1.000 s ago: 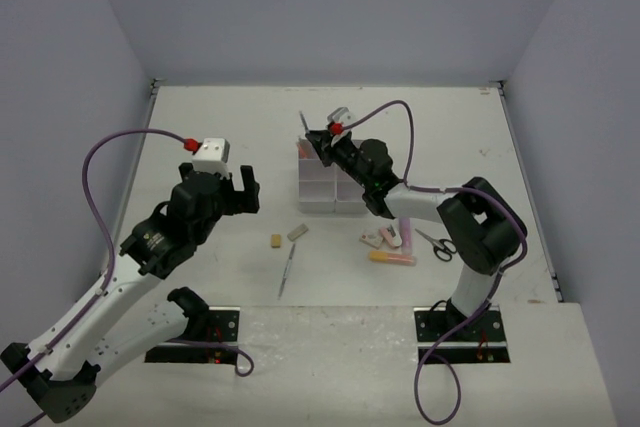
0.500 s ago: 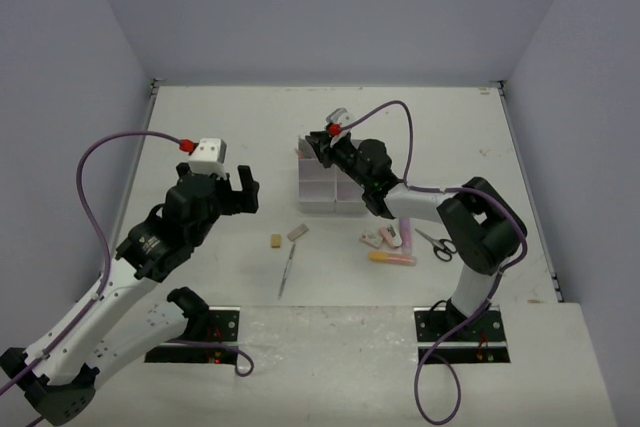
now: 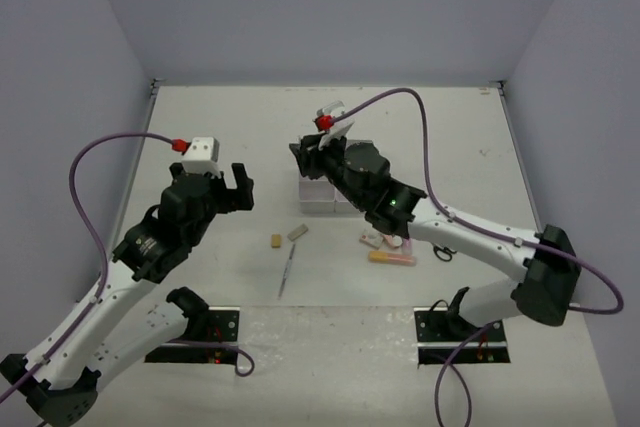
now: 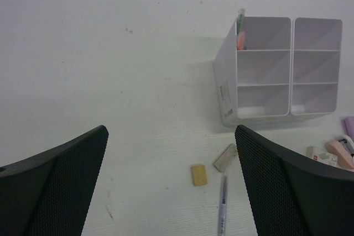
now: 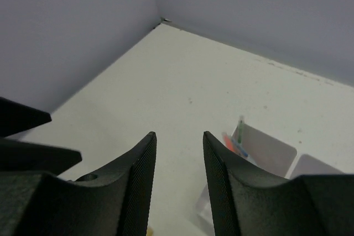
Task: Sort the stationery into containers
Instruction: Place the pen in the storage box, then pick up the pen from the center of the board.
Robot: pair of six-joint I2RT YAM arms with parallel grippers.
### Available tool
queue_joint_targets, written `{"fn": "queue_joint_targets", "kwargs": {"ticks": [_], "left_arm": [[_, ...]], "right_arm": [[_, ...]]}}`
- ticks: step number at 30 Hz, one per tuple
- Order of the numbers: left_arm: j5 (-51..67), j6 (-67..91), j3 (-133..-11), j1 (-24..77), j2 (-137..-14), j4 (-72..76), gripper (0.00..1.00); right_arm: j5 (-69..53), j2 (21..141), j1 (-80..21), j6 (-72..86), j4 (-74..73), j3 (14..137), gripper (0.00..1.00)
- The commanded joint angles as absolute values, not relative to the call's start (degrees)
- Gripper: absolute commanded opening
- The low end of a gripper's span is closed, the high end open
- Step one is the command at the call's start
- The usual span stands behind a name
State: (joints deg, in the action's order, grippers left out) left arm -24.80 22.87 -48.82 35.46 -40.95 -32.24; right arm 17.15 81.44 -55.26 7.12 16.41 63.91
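Newly opened right jaws, parted, empty. From above: white organizer [image 3: 315, 199] half hidden under right arm [image 3: 400, 209], mid-bench [image 3: 220, 127]. From left wrist, past wide-open left jaws: six cells, pens [image 4: 240, 30] in far-left one. From right wrist: one corner only.

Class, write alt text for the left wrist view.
A white six-compartment organizer stands upper right, pens in its top-left compartment. A tan eraser and a grey pen lie before it, between the open hand's fingers.

organizer [image 4: 228, 84] — smooth white plastic | table [image 4: 110, 70] — matt, scuffed
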Motion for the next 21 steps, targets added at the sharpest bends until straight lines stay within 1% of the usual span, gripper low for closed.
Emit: {"fn": "queue_joint_targets", "kwargs": {"ticks": [1,3,5,6,8,11,14,15,16,18,20,21], "left_arm": [[-25.6,21.5,-48.4,33.9,-40.8,-30.6,1.0],[-24.9,23.4,-50.1,33.9,-42.5,-34.0,1.0],[-21.4,26.9,-52.2,33.9,-44.4,-36.5,1.0],[-19.0,28.1,-52.7,33.9,-45.2,-37.6,1.0],[-10.4,29.8,-53.0,34.1,-48.3,-41.0,1.0],[-2.5,32.1,-50.0,34.6,-53.3,-40.5,1.0],[1.3,34.9,-45.9,39.0,-55.7,-39.9,1.0],[0.0,36.7,-45.7,41.9,-56.2,-40.6,1.0],[-3.4,39.7,-45.4,46.3,-56.7,-41.8,1.0],[-8.7,44.7,-45.7,51.7,-59.0,-44.4,1.0],[-14.1,47.7,-46.1,55.7,-62.4,-46.2,1.0],[-14.8,49.2,-46.1,56.9,-65.0,-46.2,0.99]], "right_arm": [[36.0,70.8,-59.7,19.9,-7.5,62.1,0.45],[40.2,65.4,-60.5,24.3,-13.8,60.3,0.59],[40.4,60.7,-60.5,25.3,-17.9,57.4,0.91],[40.0,58.5,-60.4,25.9,-19.3,56.3,0.98],[35.7,50.8,-59.2,28.5,-21.4,53.1,0.99],[29.5,44.4,-56.8,30.0,-22.7,48.1,0.99],[25.5,40.9,-54.8,30.1,-22.6,45.2,0.99],[24.4,40.3,-54.6,29.9,-22.8,44.7,0.99],[23.0,39.8,-54.1,29.8,-23.0,44.0,0.99],[21.5,39.6,-53.8,29.1,-23.1,43.1,0.99],[21.3,39.8,-53.7,29.0,-23.1,42.3,0.99],[21.8,39.8,-53.6,29.0,-23.1,42.0,0.99]]}}
